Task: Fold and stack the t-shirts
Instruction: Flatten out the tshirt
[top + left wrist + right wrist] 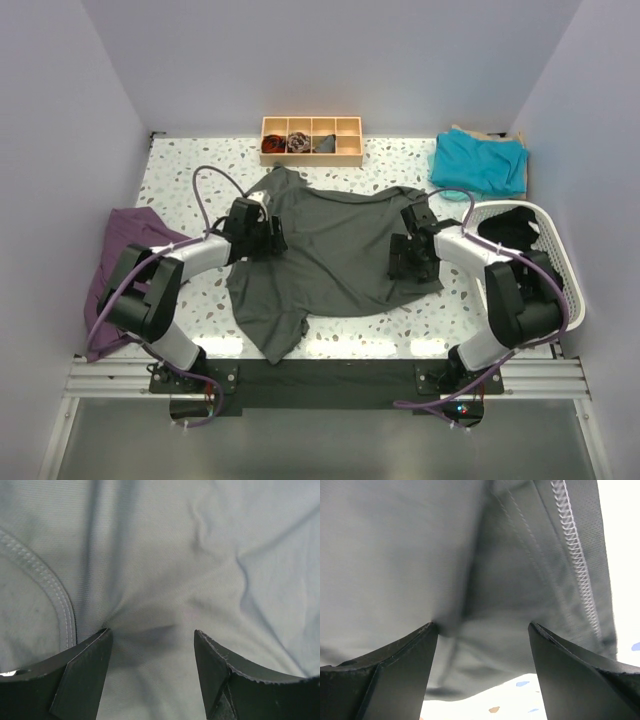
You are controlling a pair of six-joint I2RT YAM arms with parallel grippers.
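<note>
Charcoal t-shirt (pixel 330 250) on speckled table (pixel 400 160) (pale lilac walls (pixel 300 60) around), left fingers (pixel 85 675) and right fingers (pixel 395 675) parted upon it

I see a wooden tray (pixel 350 128) at the far edge of the speckled surface (pixel 190 170), three compartments filled. On the right, a white basket (pixel 564 262) holds dark cloth (pixel 510 226). Purple cloth (pixel 125 240) drapes off the left.

Black-and-silver arms (pixel 195 255) (looping purple cables (pixel 199 200))

T-shirt (pixel 335 255) ctr, tray (pixel 311 159) behind
</note>
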